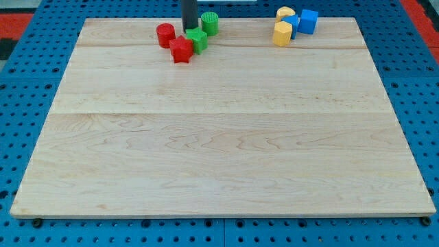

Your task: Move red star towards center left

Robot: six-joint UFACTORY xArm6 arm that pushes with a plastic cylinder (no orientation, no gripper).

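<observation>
Camera view. A blue perforated base (27,103), studded with rows of round holes, fills the frame edges; at the view's top corners a red-and-white patterned strip (418,10) shows beyond it. On the base lies the tabletop (219,151), a pale wooden board made of joined planks, with grain lines running from the view's left to its right; most of its face is bare wood.

All blocks sit along the tabletop's top edge in two groups, well apart. Left group: the red star (182,50), the task's block, lies at the view's top, left of the middle line, nearest the viewer of its group. The red cylinder (165,34) stands just beside it, up and to the view's left. The green star (197,39) touches the red star on its upper right. The green cylinder (210,23) stands just beyond the green star. Right group: the blue cube (309,20), a second blue block (293,22) of unclear shape, a yellow block (282,33) and another yellow block (285,12), packed close together.

I carry no gripper, so nothing opens or closes; my dark rod comes down from the top of the view, and my tip (189,28) rests between the red cylinder and the green cylinder, just behind the green star.
</observation>
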